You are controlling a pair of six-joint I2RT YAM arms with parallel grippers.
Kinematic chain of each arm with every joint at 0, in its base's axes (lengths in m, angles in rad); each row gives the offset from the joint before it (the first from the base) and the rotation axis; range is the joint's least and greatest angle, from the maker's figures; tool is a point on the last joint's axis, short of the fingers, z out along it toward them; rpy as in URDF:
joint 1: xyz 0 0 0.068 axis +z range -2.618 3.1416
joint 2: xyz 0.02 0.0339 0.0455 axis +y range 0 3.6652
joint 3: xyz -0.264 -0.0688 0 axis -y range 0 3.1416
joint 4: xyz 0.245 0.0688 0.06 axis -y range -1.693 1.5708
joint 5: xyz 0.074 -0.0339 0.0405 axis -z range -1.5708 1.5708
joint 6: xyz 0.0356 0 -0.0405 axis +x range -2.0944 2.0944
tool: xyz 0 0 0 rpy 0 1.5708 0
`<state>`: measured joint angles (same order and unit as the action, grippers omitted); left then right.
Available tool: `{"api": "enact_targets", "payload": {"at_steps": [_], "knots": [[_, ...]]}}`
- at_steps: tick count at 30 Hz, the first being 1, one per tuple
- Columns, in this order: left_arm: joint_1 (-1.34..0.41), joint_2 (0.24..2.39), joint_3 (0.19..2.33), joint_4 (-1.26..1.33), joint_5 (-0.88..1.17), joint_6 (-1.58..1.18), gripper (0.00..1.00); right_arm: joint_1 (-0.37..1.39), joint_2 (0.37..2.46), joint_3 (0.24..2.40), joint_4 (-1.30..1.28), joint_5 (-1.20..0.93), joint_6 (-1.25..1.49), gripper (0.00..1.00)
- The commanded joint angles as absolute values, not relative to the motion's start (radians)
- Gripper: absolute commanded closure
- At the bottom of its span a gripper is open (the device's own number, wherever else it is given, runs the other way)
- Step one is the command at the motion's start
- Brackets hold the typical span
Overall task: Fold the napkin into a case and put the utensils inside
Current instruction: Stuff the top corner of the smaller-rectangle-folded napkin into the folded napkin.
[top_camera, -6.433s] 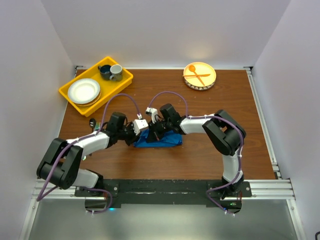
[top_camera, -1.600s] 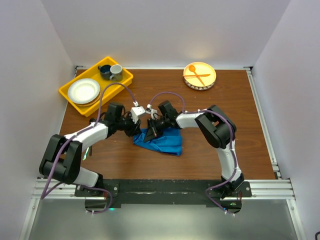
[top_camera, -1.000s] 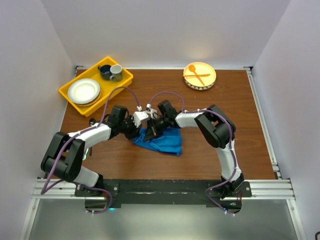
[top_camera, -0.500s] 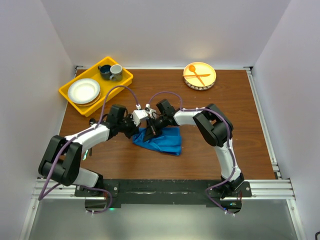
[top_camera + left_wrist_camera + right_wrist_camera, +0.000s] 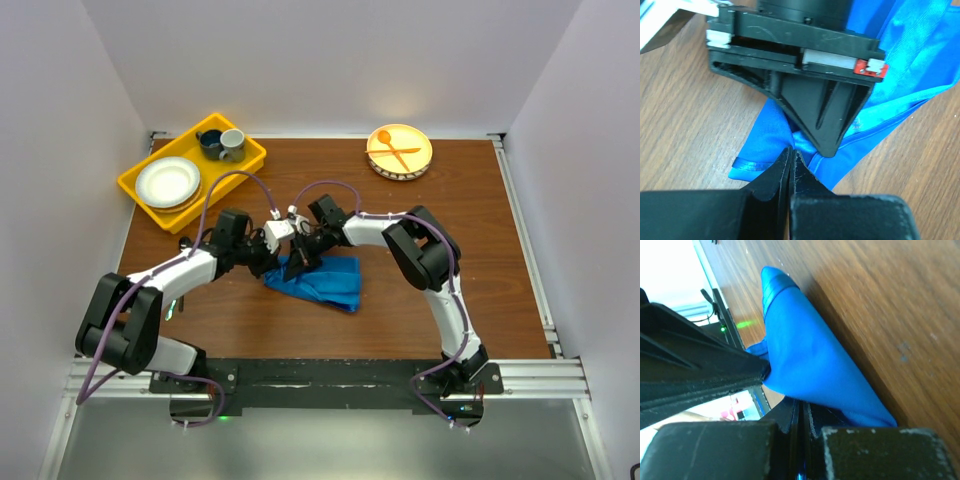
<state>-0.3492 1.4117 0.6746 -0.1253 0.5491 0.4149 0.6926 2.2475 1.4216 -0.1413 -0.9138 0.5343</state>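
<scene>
The top external view shows the napkin (image 5: 322,283) as a loose, wrinkled blue strip in the middle of the worktop (image 5: 460,260), not yet a tidy case, with both arms meeting at its left end. In the left wrist view the left pincer (image 5: 791,160) is pressed together on a corner fold of the cloth, and in the right wrist view the right pincer (image 5: 802,410) also pinches an edge of it. I judge the folding only partly done, and the utensils, which I can see in the top external view, are not yet inside.
</scene>
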Motion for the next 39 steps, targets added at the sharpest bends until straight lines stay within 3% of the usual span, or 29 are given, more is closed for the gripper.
{"api": "enact_targets", "payload": {"at_steps": [1, 20, 25, 26, 27, 33, 39], "knots": [[-0.345, 1.393, 0.673, -0.123, 0.614, 0.451, 1.00, 0.686, 2.260, 1.482, -0.198, -0.911, 0.529, 1.00], [-0.344, 1.568, 0.730, -0.190, 0.552, 0.476, 1.00, 0.666, 2.304, 1.583, -0.339, -0.887, 0.474, 1.00], [-0.336, 1.598, 0.744, -0.212, 0.549, 0.482, 1.00, 0.654, 2.283, 1.629, -0.445, -0.850, 0.402, 0.75], [-0.336, 1.598, 0.744, -0.212, 0.549, 0.480, 1.00, 0.646, 2.275, 1.650, -0.463, -0.842, 0.388, 0.65], [-0.334, 1.601, 0.745, -0.213, 0.549, 0.480, 1.00, 0.644, 2.269, 1.660, -0.497, -0.832, 0.374, 0.61], [-0.327, 1.615, 0.750, -0.215, 0.557, 0.469, 1.00, 0.635, 2.215, 1.732, -0.665, -0.804, 0.217, 0.59], [-0.319, 1.620, 0.756, -0.218, 0.569, 0.465, 1.00, 0.635, 2.123, 1.668, -0.773, -0.752, 0.006, 0.60]]}}
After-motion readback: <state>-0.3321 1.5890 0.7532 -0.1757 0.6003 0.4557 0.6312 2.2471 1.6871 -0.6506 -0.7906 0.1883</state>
